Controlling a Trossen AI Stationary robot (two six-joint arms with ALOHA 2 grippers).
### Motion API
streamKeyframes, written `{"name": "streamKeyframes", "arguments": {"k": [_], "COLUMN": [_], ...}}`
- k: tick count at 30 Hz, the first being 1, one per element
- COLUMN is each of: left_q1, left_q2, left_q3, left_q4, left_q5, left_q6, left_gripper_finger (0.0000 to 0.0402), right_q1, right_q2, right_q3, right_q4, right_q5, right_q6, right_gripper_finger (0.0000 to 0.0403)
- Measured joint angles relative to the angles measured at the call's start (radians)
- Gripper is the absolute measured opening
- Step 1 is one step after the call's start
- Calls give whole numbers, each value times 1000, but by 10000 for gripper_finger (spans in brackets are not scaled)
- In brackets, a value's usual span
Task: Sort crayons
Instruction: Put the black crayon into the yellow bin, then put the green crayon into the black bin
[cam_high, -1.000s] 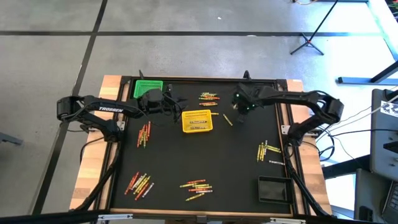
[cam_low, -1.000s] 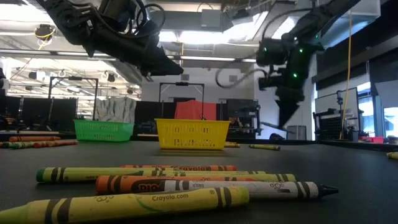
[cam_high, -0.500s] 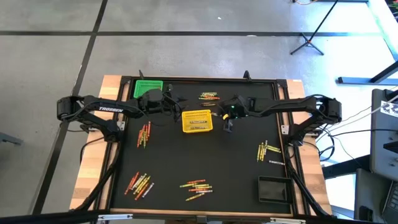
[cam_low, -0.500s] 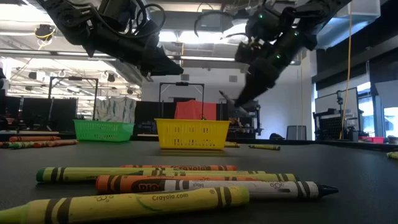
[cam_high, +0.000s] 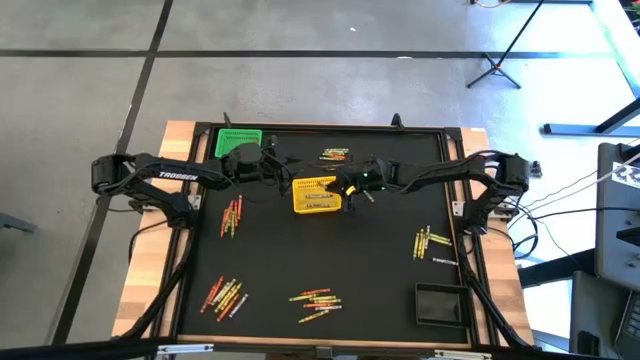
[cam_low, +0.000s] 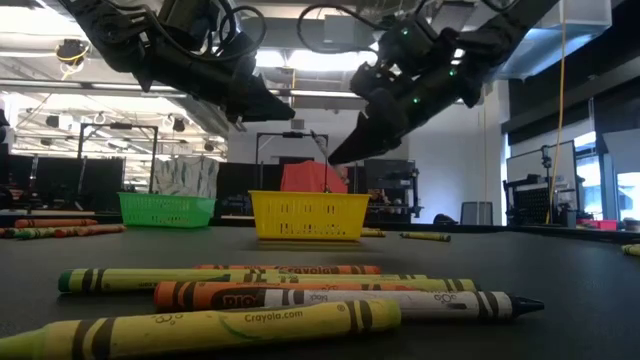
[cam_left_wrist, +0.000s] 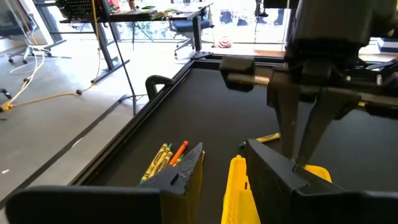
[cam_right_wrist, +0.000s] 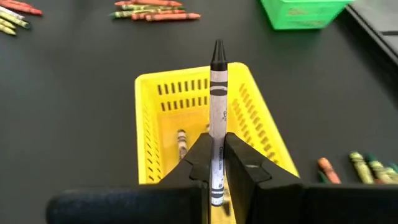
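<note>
At the near edge of the black table (cam_high: 380, 260), in the low view, a cluster of crayons (cam_low: 290, 295) lies flat. "Crayola.com" can be read on the yellow one in front, and part of a label on the orange one behind it. From above, further groups are seen at the near left (cam_high: 225, 294), near centre (cam_high: 315, 302), the right side (cam_high: 432, 245) and left of centre (cam_high: 232, 214). A black tray (cam_high: 441, 303) sits in the near right corner.

Farther back, a yellow basket (cam_high: 317, 194) stands mid-table, with at least one crayon lying inside it in the right wrist view. The right gripper (cam_high: 350, 190) is held over the basket's right end, its fingers (cam_right_wrist: 245, 171) clamped on a white crayon (cam_right_wrist: 217, 106) that points out over the basket. The left gripper (cam_high: 284, 170) hangs just beside the basket's far left corner, its fingers (cam_left_wrist: 186, 171) parted with nothing between them. "TROSSEN" is printed on the left arm (cam_high: 180, 176).

Beyond, a green basket (cam_high: 239, 141) stands at the far left corner and another group of crayons (cam_high: 336, 155) lies near the far edge. The table is framed in wood (cam_high: 150, 250) on a grey concrete floor (cam_high: 300, 80); a stand's legs (cam_high: 495, 70) are seen at the far right. In the low view, a lit workshop with ceiling lights (cam_low: 330, 60) fills the background.
</note>
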Motion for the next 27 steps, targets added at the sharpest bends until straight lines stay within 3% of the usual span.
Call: {"name": "streamKeyframes", "arguments": {"k": [6,13,19,22,27], "left_q1": [0,0,0,0,-1], "left_q2": [0,0,0,0,0], "left_q3": [0,0,0,0,0], "left_q4": [0,-1,-2,-3,-7], "left_q5": [0,0,0,0,0], "left_q6": [-1,-2,-2,-2,-5], "left_gripper_finger": [107,107,107,107,107], "right_q1": [1,1,1,1,0], "right_q2": [42,39,-73,-143,-234], "right_q3": [0,0,37,42,42], "right_q4": [11,-1,-263,-395,-603], "right_q5": [-13,-12,6,20,140], "right_q6": [0,0,-1,28,90], "right_gripper_finger": [36,130,180,182,173]}}
